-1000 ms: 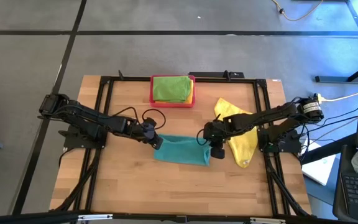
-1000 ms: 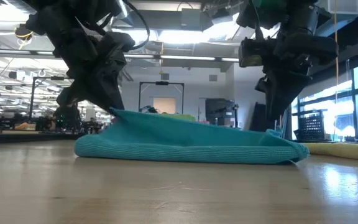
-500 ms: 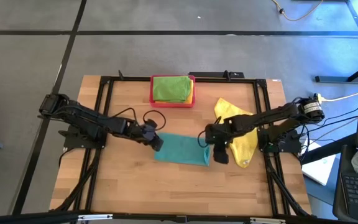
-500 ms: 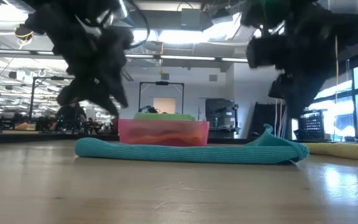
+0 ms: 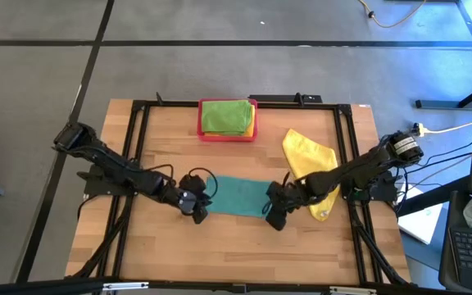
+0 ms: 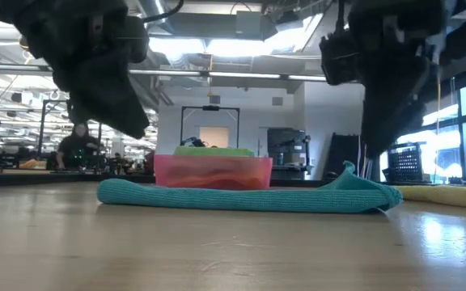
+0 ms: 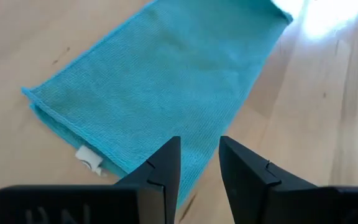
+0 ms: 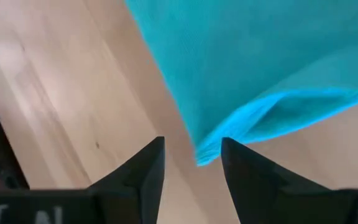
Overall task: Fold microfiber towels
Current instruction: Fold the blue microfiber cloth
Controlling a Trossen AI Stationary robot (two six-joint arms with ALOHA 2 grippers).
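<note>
Since both grippers hover with fingers slightly apart and empty at the ends of the teal towel [image 5: 234, 197], which lies flat and folded over in the middle of the frame, my guess is the next fold hinges on clean corner grabs. The left gripper [image 5: 195, 206] sits at its lower-left corner, the right gripper [image 5: 274, 215] at its lower-right. That right end is bunched up [image 8: 272, 109], so a pinch could catch only one layer and drag things crooked. A yellow towel [image 5: 314, 172] lies just beside, right of centre, under the right arm, so it could get snagged. The pink tray [image 5: 228, 133] with a green towel [image 5: 226, 115] sits top centre, well clear.
</note>
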